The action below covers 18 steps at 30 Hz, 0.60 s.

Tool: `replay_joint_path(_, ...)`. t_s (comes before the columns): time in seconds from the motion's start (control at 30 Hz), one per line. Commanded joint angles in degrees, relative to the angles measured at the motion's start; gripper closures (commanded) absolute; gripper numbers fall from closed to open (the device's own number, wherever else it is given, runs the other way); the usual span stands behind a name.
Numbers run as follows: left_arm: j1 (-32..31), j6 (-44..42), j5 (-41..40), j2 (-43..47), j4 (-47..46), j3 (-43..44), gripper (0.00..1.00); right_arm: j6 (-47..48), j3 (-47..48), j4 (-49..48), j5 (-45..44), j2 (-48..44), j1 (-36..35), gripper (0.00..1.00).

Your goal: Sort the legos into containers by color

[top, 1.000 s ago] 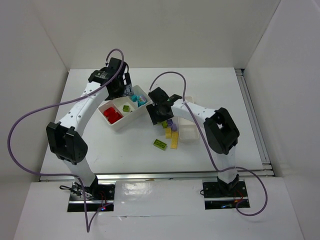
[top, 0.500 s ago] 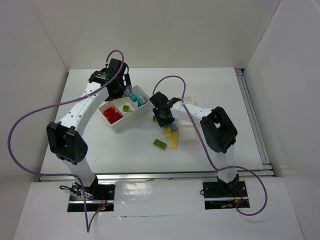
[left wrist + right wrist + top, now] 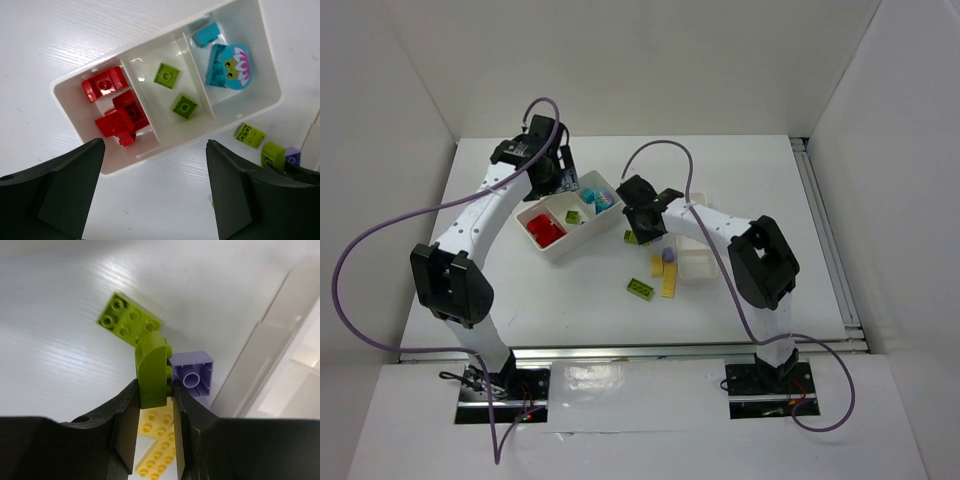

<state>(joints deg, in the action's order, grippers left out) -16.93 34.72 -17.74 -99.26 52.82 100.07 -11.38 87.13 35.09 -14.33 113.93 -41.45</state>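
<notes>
Where visible, red legos (image 3: 117,107) in tray (image 3: 67,100)

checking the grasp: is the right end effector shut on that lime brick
Shut: right end effector clamps the curved lime green plastic brick between its fingers.

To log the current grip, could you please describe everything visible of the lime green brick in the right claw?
The lime green brick is small, glossy plastic, with one rounded edge and studs showing along one side. It is pinched on both sides by the right claw, its length running along the fingers. Behind it lie a flat green plate and a lilac brick; contact with those is unclear.
</notes>
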Motion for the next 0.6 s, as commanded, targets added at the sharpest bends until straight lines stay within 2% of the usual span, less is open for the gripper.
replay_joint_path(0.0, 3.3, -0.4, -0.2, 2.1, -0.4, 0.6, 0.08, 0.9, 5.7, 0.2, 0.0, -4.7, -0.6, 0.76)
replay_joint_path(0.23, 8.9, -1.0, 4.4, 2.7, -1.0, -1.3, 0.08, 0.9, 8.8, 0.2, 2.2, -1.6, -0.6, 0.76)
replay_joint_path(0.4, 9.5, -1.0, 6.5, 2.7, -1.7, -2.3, 0.09, 0.3, 6.6, 0.2, 4.5, 0.6, 0.6, 0.76)
replay_joint_path(0.57, 9.5, -1.0, 7.0, 2.1, -1.7, -2.3, 0.09, 0.3, 5.2, 0.7, 6.6, 2.4, 0.6, 0.7)
